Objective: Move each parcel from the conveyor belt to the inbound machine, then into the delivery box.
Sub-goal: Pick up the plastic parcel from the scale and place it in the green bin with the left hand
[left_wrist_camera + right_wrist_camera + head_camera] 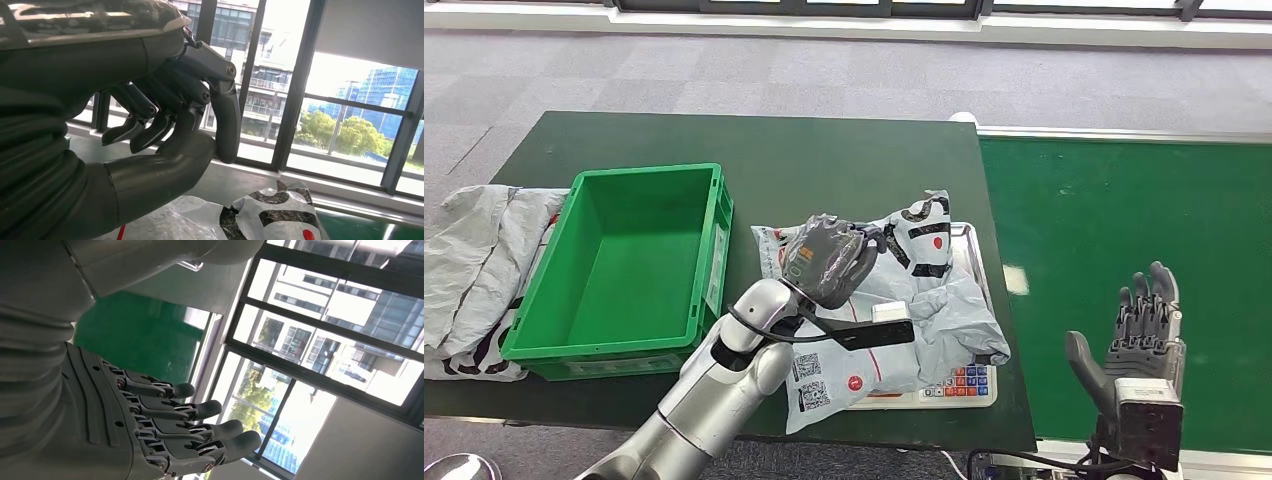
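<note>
The conveyor belt (1124, 220) at three o'clock carries nothing. The green delivery box (714, 250) at nine o'clock holds no parcel. A grey parcel (944, 320) lies on the inbound machine (969, 385); boxing remains. The left hand (829, 262) hovers above it, fingers (150, 132) curled, apparently holding nothing; the right hand (1146, 325) has fingers spread, holding nothing.

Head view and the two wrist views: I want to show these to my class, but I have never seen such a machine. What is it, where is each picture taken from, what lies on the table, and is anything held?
This is a two-armed humanoid robot. The wide picture looks down from its head; the others come from cameras behind each wrist.

On the dark green table stand an empty green crate and a scale-like machine bearing a grey parcel.

The left hand hovers above the parcel with fingers curled, holding nothing. The right hand is open over the green conveyor belt.
</note>
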Controlling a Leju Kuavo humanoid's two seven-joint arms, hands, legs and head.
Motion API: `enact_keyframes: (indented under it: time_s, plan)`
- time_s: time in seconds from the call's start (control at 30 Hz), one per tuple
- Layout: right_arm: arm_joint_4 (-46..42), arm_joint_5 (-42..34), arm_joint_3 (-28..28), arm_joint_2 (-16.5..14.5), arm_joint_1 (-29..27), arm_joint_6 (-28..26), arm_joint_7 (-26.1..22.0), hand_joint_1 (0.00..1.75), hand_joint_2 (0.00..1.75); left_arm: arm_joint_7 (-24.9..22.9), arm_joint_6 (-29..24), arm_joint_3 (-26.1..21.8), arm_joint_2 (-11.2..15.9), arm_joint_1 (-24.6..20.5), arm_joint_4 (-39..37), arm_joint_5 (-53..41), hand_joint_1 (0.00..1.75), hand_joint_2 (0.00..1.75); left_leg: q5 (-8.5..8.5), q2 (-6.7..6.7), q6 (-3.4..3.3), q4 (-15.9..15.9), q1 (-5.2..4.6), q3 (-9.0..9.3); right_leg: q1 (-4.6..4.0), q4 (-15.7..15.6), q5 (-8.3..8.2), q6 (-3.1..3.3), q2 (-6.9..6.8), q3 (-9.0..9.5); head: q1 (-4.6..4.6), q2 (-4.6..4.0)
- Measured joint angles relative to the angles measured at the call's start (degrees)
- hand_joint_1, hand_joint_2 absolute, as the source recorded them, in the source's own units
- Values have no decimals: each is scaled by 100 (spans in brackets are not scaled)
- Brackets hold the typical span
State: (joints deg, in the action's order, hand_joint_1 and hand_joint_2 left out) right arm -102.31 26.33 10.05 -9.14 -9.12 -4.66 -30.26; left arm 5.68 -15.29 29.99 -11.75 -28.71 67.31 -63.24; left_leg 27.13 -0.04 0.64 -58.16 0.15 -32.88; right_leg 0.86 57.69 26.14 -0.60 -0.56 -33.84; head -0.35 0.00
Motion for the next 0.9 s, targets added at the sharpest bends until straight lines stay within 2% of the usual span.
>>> enact_keyframes:
  time_s: [0.17,0.2,0.3,0.33,0.43,0.6,0.9]
  plan:
    - [0,0,-2,0,-11,-26,1,0,175,101,-166,-63,8,57,95,185,172,175,0,0,0,0,0,-1,0,0,0,0,0,-1,0,0]
    - [0,-1,-3,0,-20,-37,3,0,175,128,-210,-88,16,73,132,246,152,175,0,0,0,0,0,-1,0,0,0,0,0,-1,0,0]
    - [0,-3,-11,1,-41,-60,9,0,175,150,-132,-141,54,106,223,360,25,175,0,-1,0,1,0,-1,0,0,1,1,-1,-1,0,0]
    - [0,-4,-21,2,-43,-66,10,0,175,134,-17,-150,70,112,235,359,2,175,0,-1,0,1,0,-1,0,0,1,1,-1,-1,0,0]
    - [0,-11,-58,9,-44,-76,15,0,175,70,392,-158,113,112,185,246,0,175,0,-1,0,1,0,0,0,0,1,1,-1,-2,0,0]
    - [0,-21,-77,11,-53,-86,14,0,175,-15,656,-149,113,54,-151,-21,0,175,-1,1,1,0,0,1,0,0,1,1,1,-3,0,0]
    - [60,-7,-102,13,-32,-68,7,0,175,-178,1400,134,86,-265,-1188,-441,0,175,0,1,1,0,0,1,0,0,1,1,1,-2,0,0]
